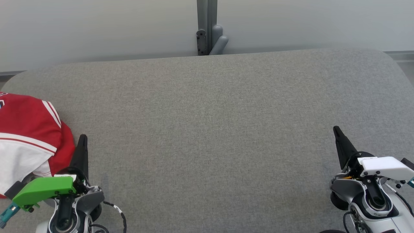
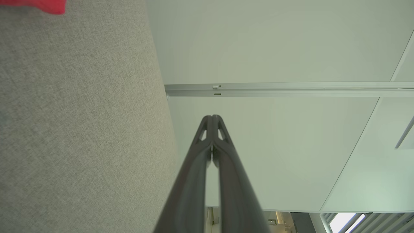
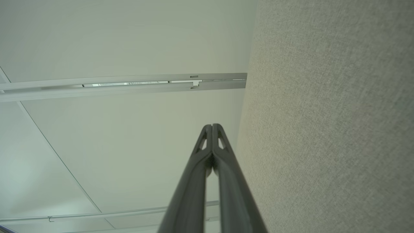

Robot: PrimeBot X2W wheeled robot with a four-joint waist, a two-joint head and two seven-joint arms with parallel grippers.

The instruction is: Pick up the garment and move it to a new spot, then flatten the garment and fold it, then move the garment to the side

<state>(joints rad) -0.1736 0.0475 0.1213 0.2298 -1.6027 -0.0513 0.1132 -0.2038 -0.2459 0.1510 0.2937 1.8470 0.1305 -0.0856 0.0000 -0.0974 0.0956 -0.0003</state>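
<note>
Garment point(image 1: 29, 129) sits bunched at the left edge of the desk point(image 1: 207, 123), red over white, partly cut off in my head view. I expect it to be light, limp and a bit slick (looks like a jersey knit). I'd pinch a raised fold at the red hem. Left gripper point(image 1: 82, 137) is just beside it, jaws together and empty. Right gripper point(image 1: 337, 130) is well apart from it, same state.
</note>
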